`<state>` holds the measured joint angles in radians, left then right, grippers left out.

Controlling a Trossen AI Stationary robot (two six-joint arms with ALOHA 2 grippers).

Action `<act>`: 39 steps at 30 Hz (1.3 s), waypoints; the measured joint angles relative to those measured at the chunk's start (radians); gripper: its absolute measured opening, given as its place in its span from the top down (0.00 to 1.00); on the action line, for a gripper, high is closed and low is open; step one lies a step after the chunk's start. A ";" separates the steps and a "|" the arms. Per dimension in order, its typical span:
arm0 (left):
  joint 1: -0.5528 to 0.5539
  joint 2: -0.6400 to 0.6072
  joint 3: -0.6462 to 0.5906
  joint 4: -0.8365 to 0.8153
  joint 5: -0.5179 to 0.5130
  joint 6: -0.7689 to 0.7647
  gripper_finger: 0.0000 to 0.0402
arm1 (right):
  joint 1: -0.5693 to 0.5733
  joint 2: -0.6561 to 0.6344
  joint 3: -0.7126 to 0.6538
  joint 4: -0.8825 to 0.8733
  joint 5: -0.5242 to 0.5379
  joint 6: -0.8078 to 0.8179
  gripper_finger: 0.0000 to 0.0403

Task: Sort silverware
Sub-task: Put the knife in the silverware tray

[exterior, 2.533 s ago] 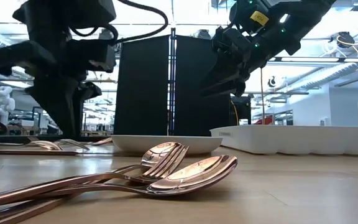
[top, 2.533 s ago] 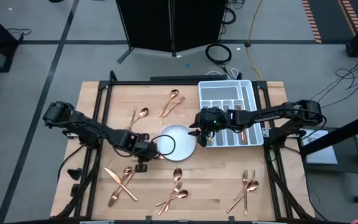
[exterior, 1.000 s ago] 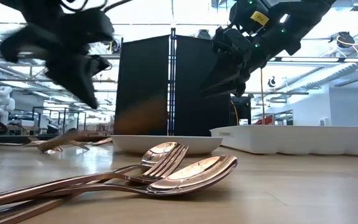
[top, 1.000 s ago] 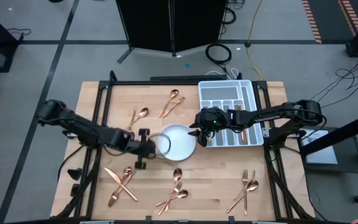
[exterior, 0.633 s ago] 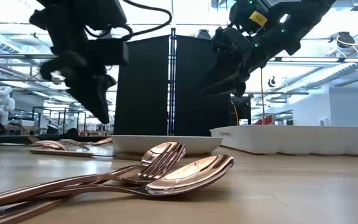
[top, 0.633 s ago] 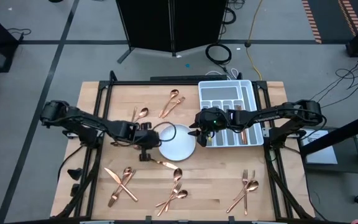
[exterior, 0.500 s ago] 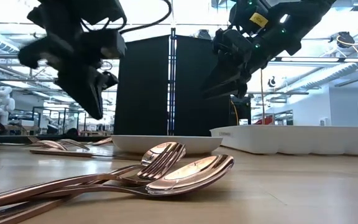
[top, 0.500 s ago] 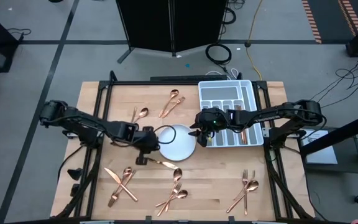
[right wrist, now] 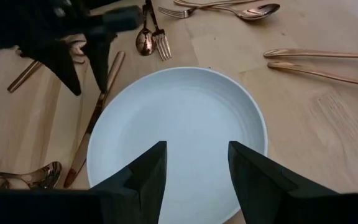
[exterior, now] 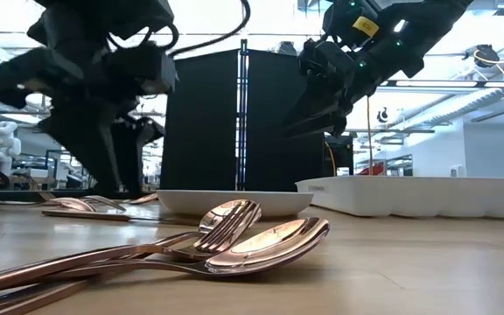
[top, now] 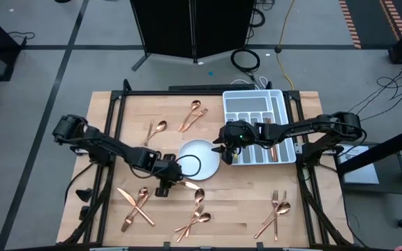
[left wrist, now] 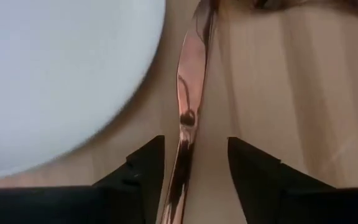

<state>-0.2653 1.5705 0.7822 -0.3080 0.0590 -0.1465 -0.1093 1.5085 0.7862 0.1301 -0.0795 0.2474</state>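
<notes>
The silverware is copper cutlery scattered over the wooden table. One knife (left wrist: 188,118) lies flat by the near left rim of the white plate (top: 199,159). My left gripper (left wrist: 188,180) is open and points steeply down, with one finger on either side of the knife's handle and a gap on both sides. It also shows in the high view as my left gripper (top: 165,184). My right gripper (right wrist: 194,180) hangs open over the plate's right rim with nothing between its fingers. It shows there too as my right gripper (top: 219,148).
The white divided tray (top: 258,104) stands at the far right and holds some copper pieces. Loose cutlery lies as crossed knives (top: 137,207), spoons (top: 198,213), forks (top: 276,213), a spoon (top: 158,128) and a fork with a spoon (top: 192,115).
The knife, tipped up in a blur beside my left gripper a second ago, now lies flat on the table by the plate. My left gripper has moved toward the table's near edge over the knife. It has opened so that its fingers straddle it.
</notes>
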 joint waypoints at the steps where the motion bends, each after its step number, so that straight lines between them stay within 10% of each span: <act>1: -0.004 0.013 0.000 0.004 0.000 -0.004 0.56 | 0.000 0.000 0.000 0.000 0.000 0.000 0.60; 11: -0.044 0.113 0.006 -0.010 -0.063 0.003 0.60 | 0.000 0.000 0.000 0.000 0.000 0.002 0.60; 21: -0.096 0.148 0.008 -0.023 -0.146 0.059 0.96 | 0.000 0.000 0.000 0.004 0.000 0.006 0.60; 33: -0.030 -0.077 0.007 -0.026 -0.317 0.151 0.99 | 0.000 0.000 0.000 0.009 0.001 0.006 0.60; 39: 0.057 -0.040 0.009 -0.029 -0.154 0.077 0.99 | 0.000 0.000 0.000 0.008 0.000 0.021 0.60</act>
<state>-0.2088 1.5309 0.7910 -0.3370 -0.0951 -0.0693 -0.1093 1.5085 0.7864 0.1383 -0.0797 0.2684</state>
